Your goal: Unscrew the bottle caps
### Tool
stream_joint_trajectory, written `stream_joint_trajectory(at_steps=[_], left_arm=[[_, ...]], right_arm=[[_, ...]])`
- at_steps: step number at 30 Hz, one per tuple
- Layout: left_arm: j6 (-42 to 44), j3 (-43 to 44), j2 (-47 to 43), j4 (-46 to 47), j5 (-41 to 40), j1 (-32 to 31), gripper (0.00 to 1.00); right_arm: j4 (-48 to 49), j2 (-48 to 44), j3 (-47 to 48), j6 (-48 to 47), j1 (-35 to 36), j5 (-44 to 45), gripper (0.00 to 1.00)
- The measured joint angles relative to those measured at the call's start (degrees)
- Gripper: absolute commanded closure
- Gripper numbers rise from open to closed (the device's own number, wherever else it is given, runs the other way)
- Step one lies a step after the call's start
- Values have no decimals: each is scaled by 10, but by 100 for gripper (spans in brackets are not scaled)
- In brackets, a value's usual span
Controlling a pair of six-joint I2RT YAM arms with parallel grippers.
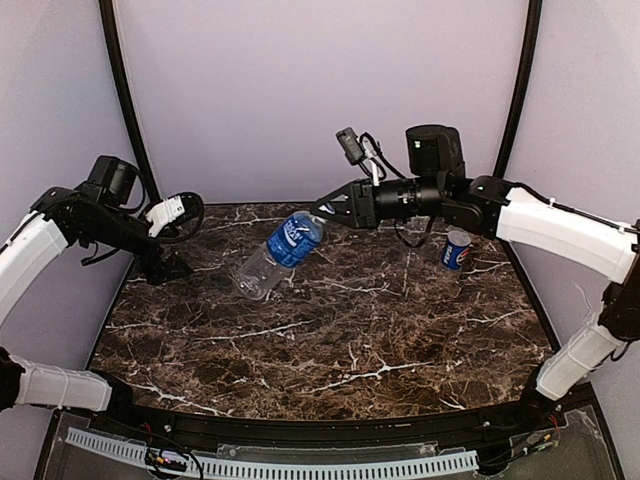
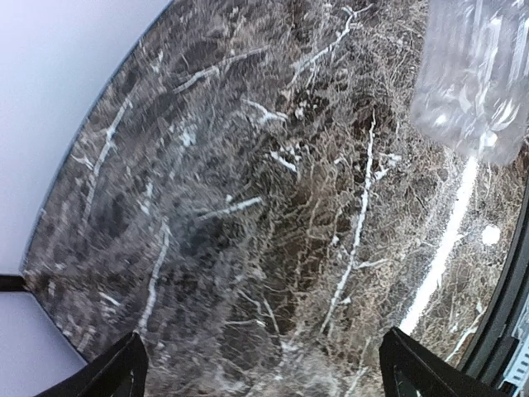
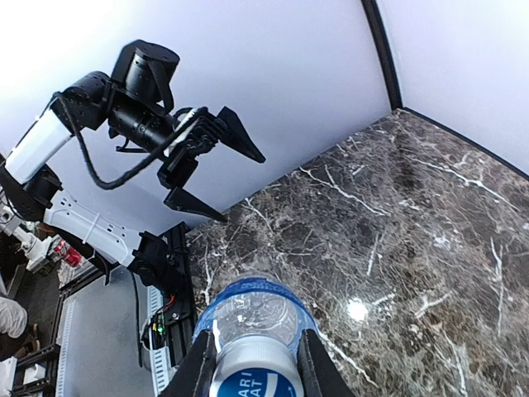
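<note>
The blue-labelled bottle (image 1: 283, 250), just left of centre in the overhead view, is clamped at its upper end by the closed right gripper (image 1: 325, 208). It is held tilted, clear base toward the lower left over the marble table (image 1: 330, 340), probably so that it is offered to the left gripper (image 2: 264, 368), kept wide open and empty at the upper left. Its cap is hidden behind the fingers, while clear crinkled plastic and a blue wrap are shown; a small Pepsi can (image 1: 456, 250) is stood upright right of centre, well apart.
</note>
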Motion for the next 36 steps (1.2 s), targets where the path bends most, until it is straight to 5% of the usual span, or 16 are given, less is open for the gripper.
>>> stream_joint_trajectory(at_steps=[10, 15, 25, 28, 30, 36], left_arm=[[21, 135, 23, -24, -49, -197, 1], [-15, 147, 82, -24, -42, -214, 4], [-72, 200, 133, -16, -15, -214, 68], [-71, 202, 135, -18, -15, -215, 72], [-72, 202, 135, -18, -20, -215, 72], [-28, 168, 115, 63, -154, -229, 72]], right_arm=[[147, 74, 29, 37, 41, -5, 100], [181, 74, 29, 47, 43, -5, 100], [213, 74, 29, 55, 40, 19, 100], [215, 74, 29, 53, 41, 25, 57], [203, 74, 34, 57, 41, 29, 40], [121, 68, 53, 101, 30, 52, 29]])
